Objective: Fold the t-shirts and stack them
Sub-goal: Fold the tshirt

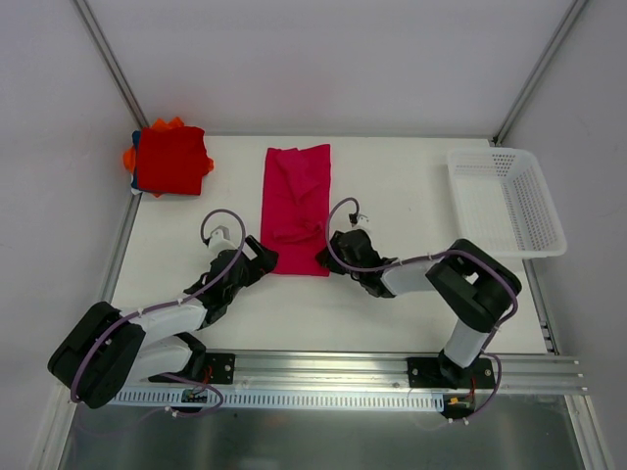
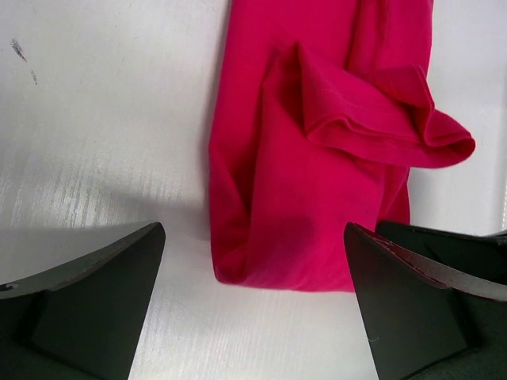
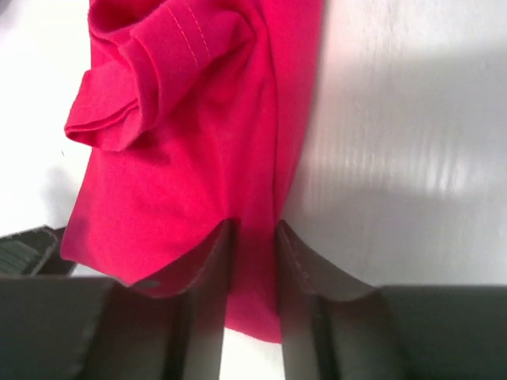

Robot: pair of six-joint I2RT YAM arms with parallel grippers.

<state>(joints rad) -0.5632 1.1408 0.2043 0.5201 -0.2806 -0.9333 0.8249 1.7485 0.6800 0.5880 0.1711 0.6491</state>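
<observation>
- The right gripper (image 3: 253, 231) pinches the crimson-pink cloth t-shirt (image 3: 190, 158) at its near corner, likely to lift it for folding.
- The left gripper (image 2: 253, 228) gapes wide at the other near corner, empty.

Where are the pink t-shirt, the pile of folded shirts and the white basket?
pink t-shirt (image 1: 296, 211): top view, middle of the cloth.
pile of folded shirts (image 1: 171, 159): top view, the red shirt on top.
white basket (image 1: 505, 201): top view, its bare floor.
</observation>
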